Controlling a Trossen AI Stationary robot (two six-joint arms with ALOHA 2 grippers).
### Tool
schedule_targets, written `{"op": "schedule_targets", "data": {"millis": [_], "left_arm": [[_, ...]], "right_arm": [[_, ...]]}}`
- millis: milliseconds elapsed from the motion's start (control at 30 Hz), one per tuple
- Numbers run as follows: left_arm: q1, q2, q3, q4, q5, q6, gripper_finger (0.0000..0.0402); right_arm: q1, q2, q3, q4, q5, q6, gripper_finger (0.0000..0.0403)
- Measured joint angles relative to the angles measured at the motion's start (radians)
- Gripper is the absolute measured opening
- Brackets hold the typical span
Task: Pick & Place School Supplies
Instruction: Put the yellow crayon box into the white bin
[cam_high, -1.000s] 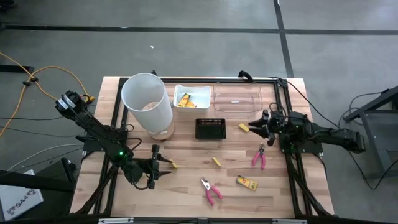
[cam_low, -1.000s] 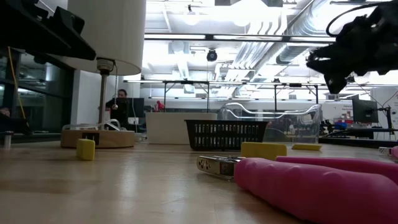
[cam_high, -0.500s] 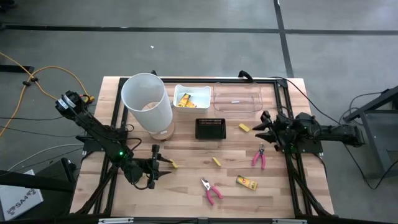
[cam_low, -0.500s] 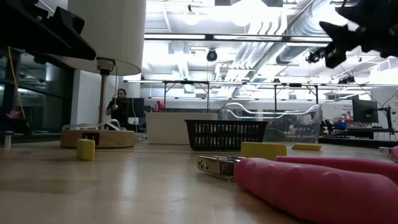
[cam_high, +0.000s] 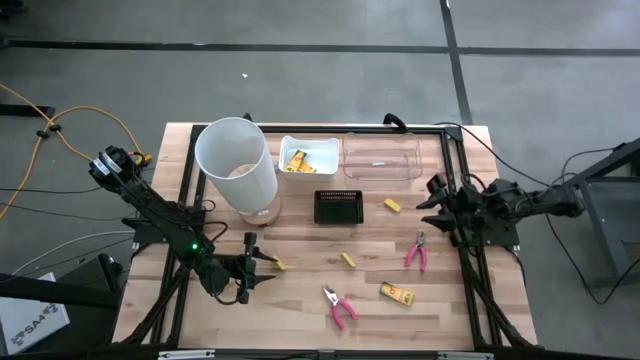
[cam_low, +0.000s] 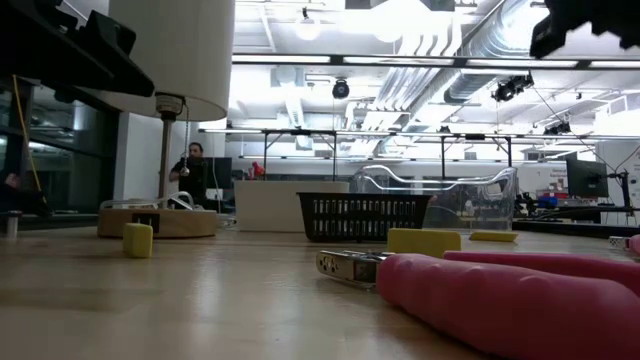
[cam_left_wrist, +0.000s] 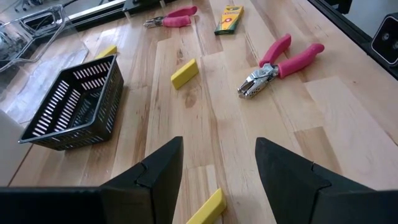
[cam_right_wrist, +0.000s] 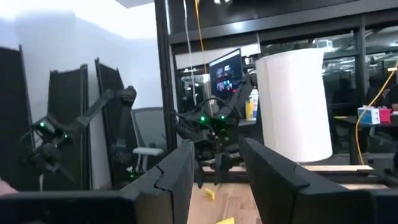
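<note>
Raising the right hand over a bench with school supplies scattered across it, both hands empty.

The right hand (cam_high: 432, 197) is rising near the bench's right edge, fingers apart and gripping nothing; the left hand (cam_left_wrist: 217, 163) sits low at the front left, fingers spread wide over a small yellow block (cam_left_wrist: 204, 208). Two pink-handled pliers (cam_high: 339, 306) (cam_high: 417, 250), a yellow packet (cam_high: 397, 293) and more blocks (cam_high: 348, 259) (cam_high: 391, 205) lie loose on the wood (cam_high: 300, 250), well apart from the black basket (cam_high: 338, 207) and the white tub (cam_high: 308, 170), which holds yellow items. The likely risk: the pliers lie flat with handles splayed, so a shallow or off-centre pinch may skid them away; a small block could tip or squirt out sideways.
</note>
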Motion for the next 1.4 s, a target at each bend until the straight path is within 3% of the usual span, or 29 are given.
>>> {"op": "schedule_targets", "data": {"millis": [133, 400, 633, 1100, 1400], "left_arm": [[0.000, 0.000, 0.000, 0.000, 0.000, 0.000, 0.0193], [0.000, 0.000, 0.000, 0.000, 0.000, 0.000, 0.0193], [0.000, 0.000, 0.000, 0.000, 0.000, 0.000, 0.0193], [0.000, 0.000, 0.000, 0.000, 0.000, 0.000, 0.0193], [0.000, 0.000, 0.000, 0.000, 0.000, 0.000, 0.0193]], "right_arm": [[0.043, 0.142, 0.091, -0.003, 0.030, -0.059, 0.0133], [0.137, 0.485, 0.280, -0.204, 0.145, -0.141, 0.0133], [0.235, 0.645, 0.335, -0.304, 0.225, -0.141, 0.0133], [0.565, 0.814, 0.348, -0.440, 0.599, 0.141, 0.0133], [0.666, 0.980, 0.348, -0.510, 0.643, 0.414, 0.0133]]}}
